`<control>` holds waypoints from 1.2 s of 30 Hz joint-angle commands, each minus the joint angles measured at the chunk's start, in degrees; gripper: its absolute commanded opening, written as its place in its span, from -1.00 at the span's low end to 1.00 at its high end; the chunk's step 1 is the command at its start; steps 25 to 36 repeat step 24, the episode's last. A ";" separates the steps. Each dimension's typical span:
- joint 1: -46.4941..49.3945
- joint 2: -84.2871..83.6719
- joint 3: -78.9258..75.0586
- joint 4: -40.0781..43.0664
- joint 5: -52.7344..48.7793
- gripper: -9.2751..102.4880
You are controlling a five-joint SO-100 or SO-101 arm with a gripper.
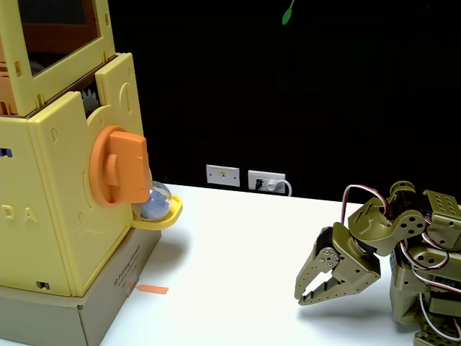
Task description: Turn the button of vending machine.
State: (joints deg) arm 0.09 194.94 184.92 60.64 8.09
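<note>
The claw [308, 297] hangs low over the white table [238, 238], fingers nearly closed on nothing. The button [119, 167] sits well off to its left and higher, on the machine [57, 216], bar upright. To turn it well, I'd open wide, rise to bar height, square the fingers across the bar, then rotate. Behind the claw, wall sockets [245, 177] against a black backdrop.

Between my gripper [308, 294] and the button [121, 166] the white table [238, 245] lies open. Only a small orange tape piece [152, 290] lies flat there. Below the button, a yellow tray [167, 214] with a clear capsule [155, 201] sticks out.
</note>
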 commanded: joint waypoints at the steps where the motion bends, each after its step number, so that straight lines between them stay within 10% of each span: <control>1: 0.00 8.26 2.55 0.09 0.62 -0.79; 36: -0.35 8.17 2.64 -0.70 1.14 -0.82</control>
